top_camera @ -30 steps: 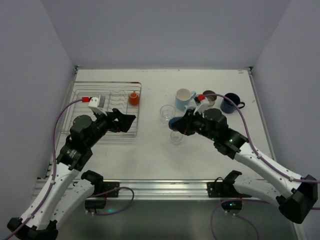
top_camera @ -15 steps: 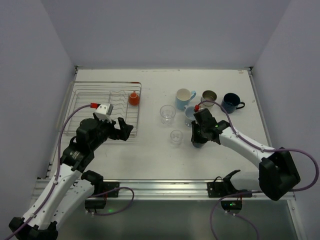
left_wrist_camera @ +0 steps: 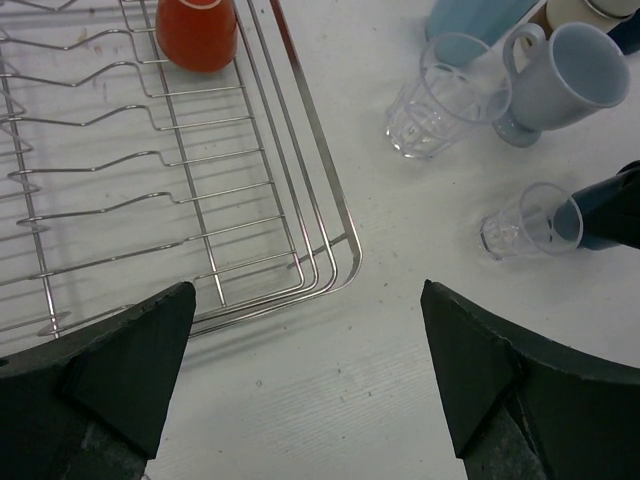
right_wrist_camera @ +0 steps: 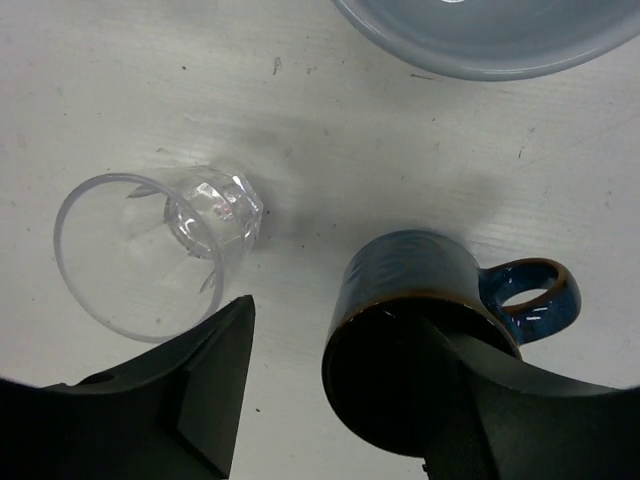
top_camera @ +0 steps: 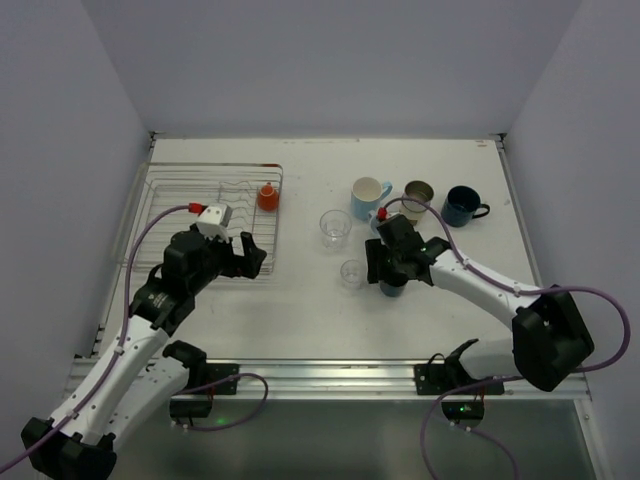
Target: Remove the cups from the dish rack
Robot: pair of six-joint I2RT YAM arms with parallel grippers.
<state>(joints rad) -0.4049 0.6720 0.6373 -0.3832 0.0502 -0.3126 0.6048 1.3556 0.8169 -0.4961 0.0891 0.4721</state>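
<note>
The silver wire dish rack [top_camera: 165, 215] lies at the left, and one orange cup [top_camera: 267, 197] stands in its far right corner; both show in the left wrist view, rack [left_wrist_camera: 300, 200] and cup [left_wrist_camera: 197, 33]. My left gripper [top_camera: 250, 258] is open and empty over the table at the rack's near right corner [left_wrist_camera: 305, 300]. My right gripper [top_camera: 388, 278] is open around a dark blue mug [right_wrist_camera: 420, 300] that stands upright on the table. One finger is inside the mug, and the other finger [right_wrist_camera: 200, 390] stands apart from its wall. A small clear glass [right_wrist_camera: 150, 250] stands just left of it.
On the table right of the rack stand a larger clear glass [top_camera: 335, 227], a light blue mug [top_camera: 368, 197], a metallic tumbler [top_camera: 418, 193], a navy mug [top_camera: 463, 205] and a grey-blue mug [left_wrist_camera: 565, 85], which my right arm mostly hides in the top view.
My right gripper carried the dark blue mug right and down to the table beside the small glass, and its jaws now stand apart from the wall. My left gripper came down slightly near the rack.
</note>
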